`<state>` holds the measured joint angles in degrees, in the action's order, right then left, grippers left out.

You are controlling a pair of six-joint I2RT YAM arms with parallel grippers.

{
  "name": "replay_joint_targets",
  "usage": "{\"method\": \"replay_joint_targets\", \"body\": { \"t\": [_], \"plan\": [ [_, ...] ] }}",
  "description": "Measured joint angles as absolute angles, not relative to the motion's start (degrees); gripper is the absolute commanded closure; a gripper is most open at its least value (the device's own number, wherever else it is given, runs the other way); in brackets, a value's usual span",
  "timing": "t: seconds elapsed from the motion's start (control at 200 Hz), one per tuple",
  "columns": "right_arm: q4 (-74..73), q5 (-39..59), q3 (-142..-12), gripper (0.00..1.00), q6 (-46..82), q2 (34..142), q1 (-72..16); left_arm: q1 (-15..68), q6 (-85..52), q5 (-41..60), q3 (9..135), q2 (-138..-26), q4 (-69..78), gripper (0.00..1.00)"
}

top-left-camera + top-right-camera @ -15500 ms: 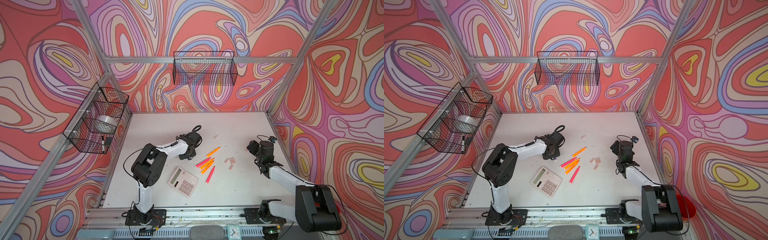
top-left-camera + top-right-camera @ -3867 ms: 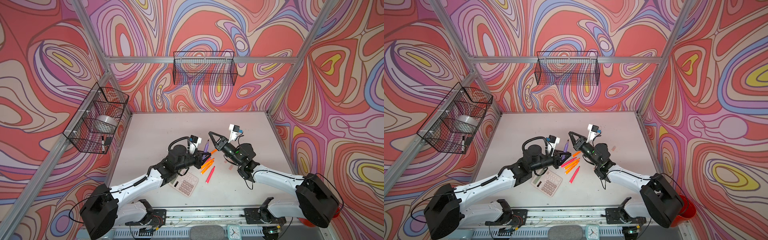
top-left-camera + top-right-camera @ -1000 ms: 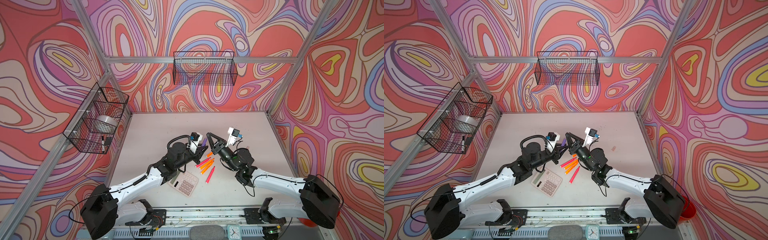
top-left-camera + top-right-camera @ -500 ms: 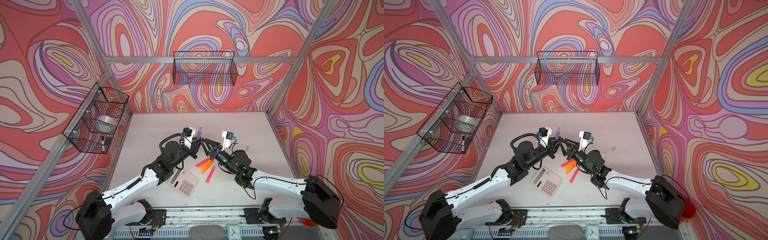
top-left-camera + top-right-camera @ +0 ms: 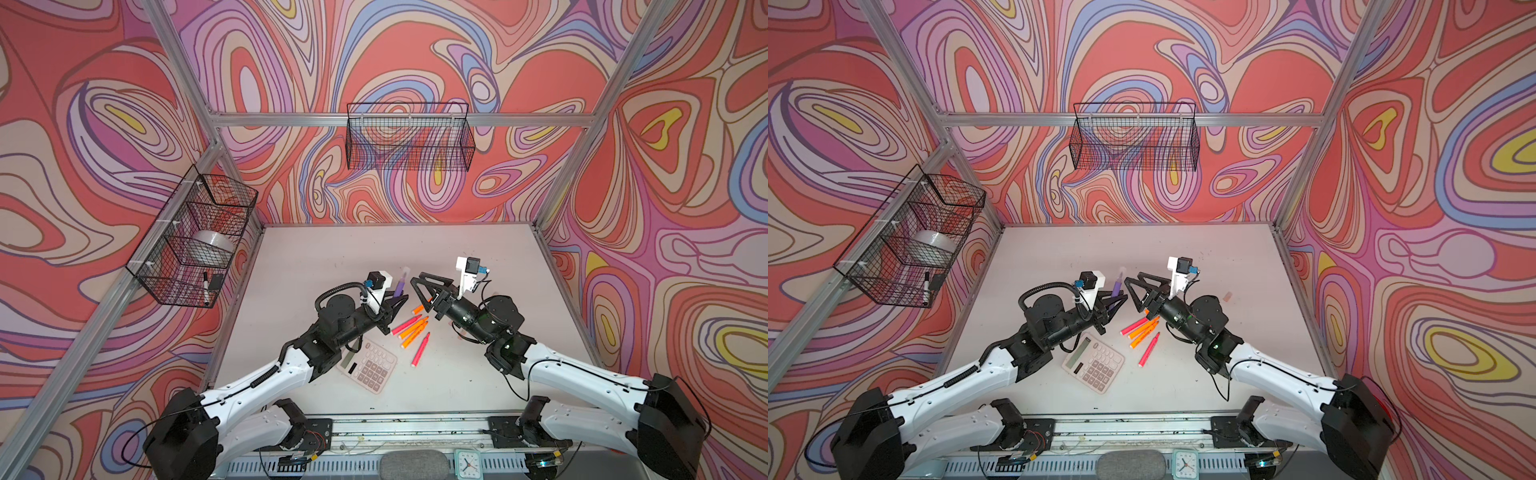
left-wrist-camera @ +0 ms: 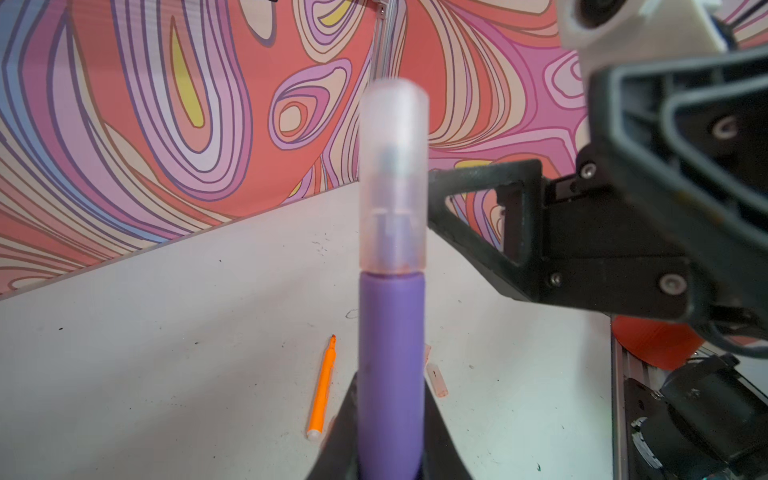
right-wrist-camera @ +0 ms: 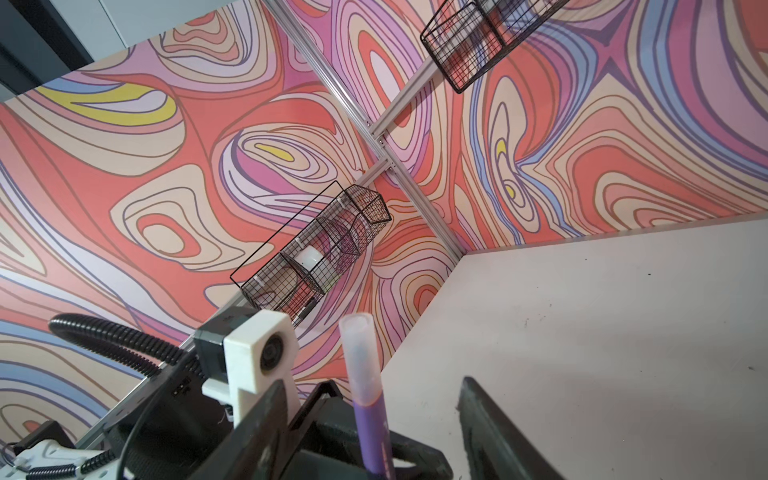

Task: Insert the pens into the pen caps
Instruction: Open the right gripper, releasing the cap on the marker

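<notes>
My left gripper [image 5: 397, 301] is shut on the purple pen [image 5: 400, 287], holding it upright above the table. A pale translucent pen cap [image 6: 392, 178] sits over its tip [image 7: 359, 357]. My right gripper [image 5: 419, 294] is open just right of the capped end, and its fingers [image 7: 478, 415] stand apart on either side without gripping. Several orange and pink pens [image 5: 411, 328] lie uncapped on the table below, seen in both top views [image 5: 1140, 326]. A loose cap [image 5: 1227, 296] lies to the right, another [image 6: 436, 380] beside an orange pen [image 6: 322, 390].
A calculator [image 5: 368, 365] lies in front of the loose pens. Wire baskets hang on the left wall [image 5: 195, 241] and back wall [image 5: 409, 137]; the left one holds a black-and-white marker [image 5: 205, 286]. A small clock [image 5: 467, 463] sits at the front rail.
My right gripper has opened and let go of the cap, which now stays on the purple pen. My left gripper has carried the pen much higher and further right.
</notes>
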<state>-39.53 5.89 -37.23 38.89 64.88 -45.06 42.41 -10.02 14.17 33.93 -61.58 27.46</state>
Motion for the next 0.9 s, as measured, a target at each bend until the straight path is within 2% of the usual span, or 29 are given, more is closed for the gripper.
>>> {"method": "replay_joint_targets", "body": {
  "t": [0.641, 0.806, 0.901],
  "plan": [
    [-35.1, 7.0, -44.0, 0.55, 36.7, 71.3, -45.1, 42.4, -8.9, 16.5, 33.6, -61.4, 25.1, 1.00],
    [-35.1, 7.6, -45.2, 0.65, 36.6, 72.1, -45.1, 42.4, -8.7, 16.5, 33.6, -61.5, 25.1, 1.00],
    [-35.1, 8.1, -45.2, 0.75, 36.5, 72.2, -45.1, 42.4, -8.7, 16.5, 33.6, -61.9, 25.1, 1.00]
  ]
}}
